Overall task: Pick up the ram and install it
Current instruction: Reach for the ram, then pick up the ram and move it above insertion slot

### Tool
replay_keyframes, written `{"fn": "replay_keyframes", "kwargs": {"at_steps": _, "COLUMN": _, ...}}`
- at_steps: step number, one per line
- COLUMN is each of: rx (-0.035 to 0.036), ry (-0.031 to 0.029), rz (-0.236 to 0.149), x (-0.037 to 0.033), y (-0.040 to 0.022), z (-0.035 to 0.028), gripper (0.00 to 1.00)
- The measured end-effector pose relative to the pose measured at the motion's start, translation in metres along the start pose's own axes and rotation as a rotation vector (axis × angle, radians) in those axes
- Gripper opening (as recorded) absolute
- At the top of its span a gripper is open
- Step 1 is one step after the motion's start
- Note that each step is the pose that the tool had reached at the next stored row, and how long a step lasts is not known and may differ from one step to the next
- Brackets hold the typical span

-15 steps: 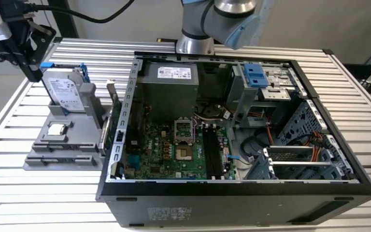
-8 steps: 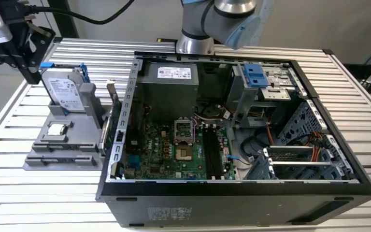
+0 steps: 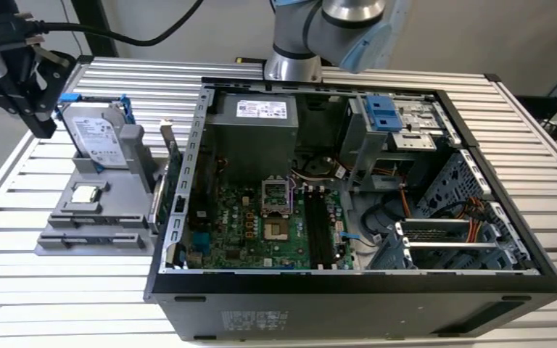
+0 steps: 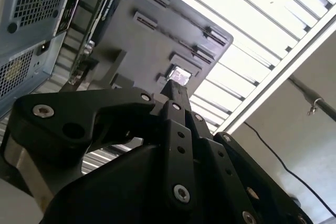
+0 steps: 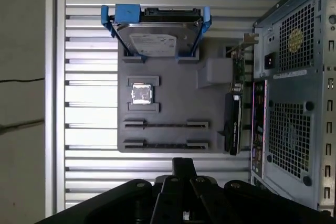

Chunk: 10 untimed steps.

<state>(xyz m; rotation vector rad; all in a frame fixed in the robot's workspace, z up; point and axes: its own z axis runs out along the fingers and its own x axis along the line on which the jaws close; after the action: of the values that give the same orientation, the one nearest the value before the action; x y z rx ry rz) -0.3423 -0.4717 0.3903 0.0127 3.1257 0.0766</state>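
My black gripper (image 3: 43,127) hangs above the table at the exterior view's far left, just beside the upright hard drive (image 3: 93,136). In both wrist views its fingers meet in a single tip (image 4: 177,85) (image 5: 182,162) with nothing between them, so it looks shut and empty. Beneath it lies the grey parts holder (image 5: 173,90). Each of the holder's two long slots (image 5: 165,125) shows a thin dark line. I cannot tell whether the ram sits there. The motherboard's long black memory slots (image 3: 319,226) lie inside the open computer case (image 3: 356,286).
The holder also carries a small silver CPU chip (image 5: 141,93) and an upright expansion card (image 5: 233,111) next to the case wall. A black cable (image 3: 114,32) loops behind the gripper. The slatted table (image 3: 66,290) runs around the case.
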Motion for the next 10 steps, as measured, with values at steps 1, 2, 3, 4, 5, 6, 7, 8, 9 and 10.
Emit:
{"fn": "replay_keyframes", "kwargs": {"at_steps": 1, "rx": 0.0, "ry": 0.0, "rz": 0.0, "x": 0.0002, "y": -0.0012, "z": 0.0, "gripper": 0.0}}
{"fn": "replay_keyframes", "kwargs": {"at_steps": 2, "rx": 0.0, "ry": 0.0, "rz": 0.0, "x": 0.0008, "y": -0.0017, "z": 0.0, "gripper": 0.0}}
{"fn": "replay_keyframes", "kwargs": {"at_steps": 3, "rx": 0.0, "ry": 0.0, "rz": 0.0, "x": 0.0014, "y": -0.0022, "z": 0.0, "gripper": 0.0}}
{"fn": "replay_keyframes", "kwargs": {"at_steps": 4, "rx": 0.0, "ry": -0.0001, "rz": 0.0, "x": 0.0019, "y": -0.0026, "z": 0.0, "gripper": 0.0}}
{"fn": "replay_keyframes", "kwargs": {"at_steps": 5, "rx": 0.0, "ry": -0.0001, "rz": 0.0, "x": 0.0026, "y": -0.0029, "z": 0.0, "gripper": 0.0}}
{"fn": "replay_keyframes", "kwargs": {"at_steps": 6, "rx": 0.0, "ry": -0.0001, "rz": 0.0, "x": 0.0031, "y": -0.0032, "z": 0.0, "gripper": 0.0}}
{"fn": "replay_keyframes", "kwargs": {"at_steps": 7, "rx": 0.0, "ry": -0.0001, "rz": 0.0, "x": 0.0035, "y": -0.0034, "z": 0.0, "gripper": 0.0}}
{"fn": "replay_keyframes", "kwargs": {"at_steps": 8, "rx": -0.0001, "ry": 0.0001, "rz": 0.0, "x": 0.0036, "y": -0.0033, "z": 0.0, "gripper": 0.0}}
{"fn": "replay_keyframes", "kwargs": {"at_steps": 9, "rx": -0.0001, "ry": 0.0004, "rz": 0.0, "x": 0.0036, "y": -0.0033, "z": 0.0, "gripper": 0.0}}
{"fn": "replay_keyframes", "kwargs": {"at_steps": 10, "rx": 0.0, "ry": 0.0005, "rz": 0.0, "x": 0.0036, "y": -0.0033, "z": 0.0, "gripper": 0.0}}
